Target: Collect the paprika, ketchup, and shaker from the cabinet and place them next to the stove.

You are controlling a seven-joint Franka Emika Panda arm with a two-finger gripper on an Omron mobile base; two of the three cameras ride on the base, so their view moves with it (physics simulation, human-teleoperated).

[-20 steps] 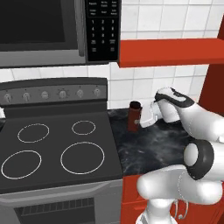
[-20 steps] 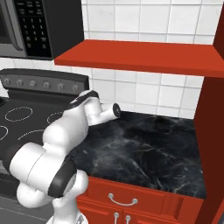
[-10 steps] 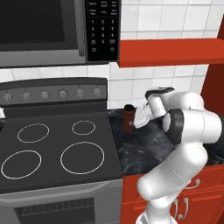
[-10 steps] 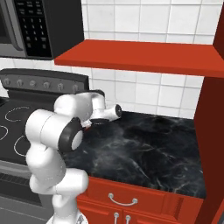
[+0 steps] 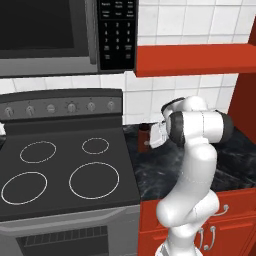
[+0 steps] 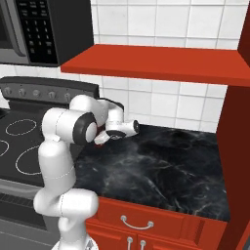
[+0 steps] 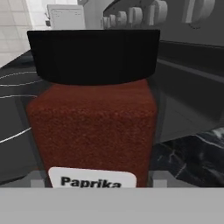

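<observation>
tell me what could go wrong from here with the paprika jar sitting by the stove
The paprika stands upright on the dark counter, right beside the stove. The end effector brackets it closely, so a sideways pull-away could tip it or nudge it onto the cooktop. The bent arm is also close under the red shelf.

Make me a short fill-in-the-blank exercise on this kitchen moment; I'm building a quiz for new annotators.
1. The jar in front of the hand camera is labelled ____.
2. That jar's round lid is coloured ____.
3. The stove has ____ white ring burners.
4. The jar stands on the dark marble counter, just to the ____ of the stove in the left base view.

Missing words: Paprika; black; four; right
</observation>
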